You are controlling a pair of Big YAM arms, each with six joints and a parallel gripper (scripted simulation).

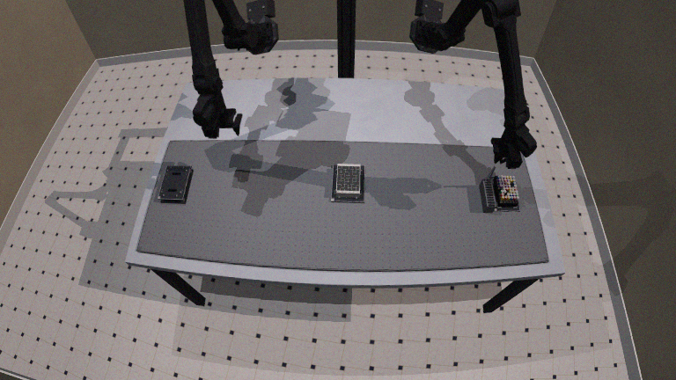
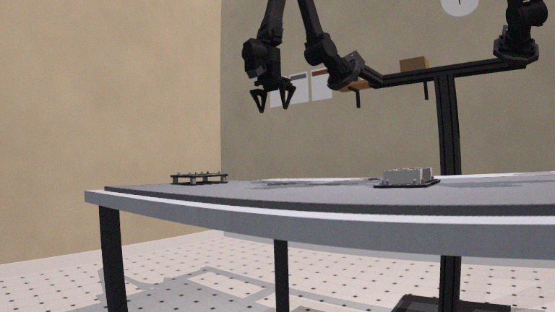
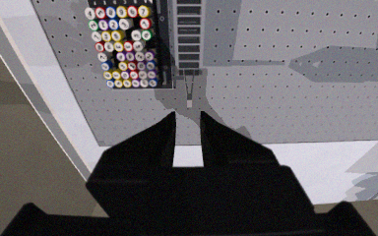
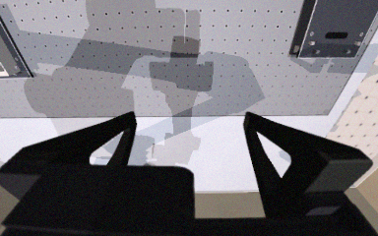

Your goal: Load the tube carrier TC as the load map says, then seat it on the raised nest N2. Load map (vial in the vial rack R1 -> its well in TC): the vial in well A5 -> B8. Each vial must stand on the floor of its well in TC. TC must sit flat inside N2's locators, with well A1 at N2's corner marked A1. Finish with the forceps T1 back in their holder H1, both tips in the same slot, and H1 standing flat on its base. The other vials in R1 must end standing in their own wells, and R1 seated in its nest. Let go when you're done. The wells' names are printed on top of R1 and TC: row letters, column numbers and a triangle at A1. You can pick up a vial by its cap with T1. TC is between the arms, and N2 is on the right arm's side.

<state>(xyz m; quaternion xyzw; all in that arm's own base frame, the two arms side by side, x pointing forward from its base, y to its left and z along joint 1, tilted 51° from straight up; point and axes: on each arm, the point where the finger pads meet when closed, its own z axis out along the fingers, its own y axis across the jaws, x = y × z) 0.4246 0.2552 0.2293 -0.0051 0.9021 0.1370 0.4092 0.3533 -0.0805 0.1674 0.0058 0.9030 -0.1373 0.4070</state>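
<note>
The vial rack R1 (image 1: 497, 192) (image 3: 123, 44), full of coloured caps, stands at one end of the mat. Beside it is the slotted holder H1 (image 1: 488, 195) (image 3: 189, 34) with the forceps T1 (image 3: 189, 90) standing in it. My left gripper (image 1: 505, 162) (image 3: 188, 117) hangs above and just behind them, its fingers a narrow gap apart with nothing between them. The white tube carrier TC (image 1: 348, 180) (image 2: 407, 176) sits mid-table on a dark base. The raised nest N2 (image 1: 174, 182) (image 2: 199, 177) (image 4: 335, 29) is bare at the other end. My right gripper (image 1: 226, 127) (image 2: 273, 102) (image 4: 190, 117) is wide open and empty, high behind N2.
A dark grey mat (image 1: 298, 231) covers the front of the table; a lighter strip runs behind it. The arms' black gantry post (image 1: 345, 27) stands at the back centre. The table edge lies close beside R1.
</note>
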